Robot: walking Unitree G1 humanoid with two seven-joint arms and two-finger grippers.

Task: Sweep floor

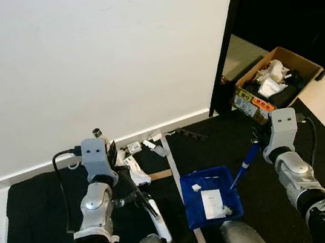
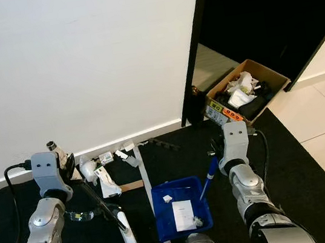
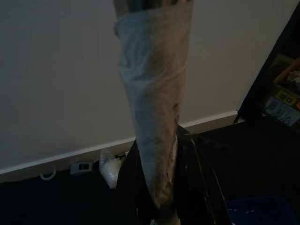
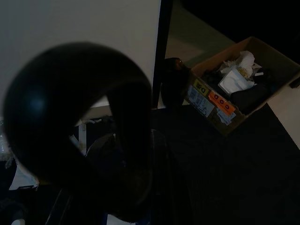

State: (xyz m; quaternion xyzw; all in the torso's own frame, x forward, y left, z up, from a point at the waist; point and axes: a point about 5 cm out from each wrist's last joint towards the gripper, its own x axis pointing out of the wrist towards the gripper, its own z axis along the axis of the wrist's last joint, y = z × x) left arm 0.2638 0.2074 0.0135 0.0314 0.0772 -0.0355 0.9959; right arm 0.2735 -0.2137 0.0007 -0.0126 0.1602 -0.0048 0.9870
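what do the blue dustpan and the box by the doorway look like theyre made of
Dustpan: likely molded plastic, going by its uniform bright blue colour, raised rim and matching blue handle; sheen hard to judge. Box: corrugated cardboard, matte brown, with open flaps and printed labels on its side.

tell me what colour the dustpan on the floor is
Blue; the dustpan shows best in the left eye view.
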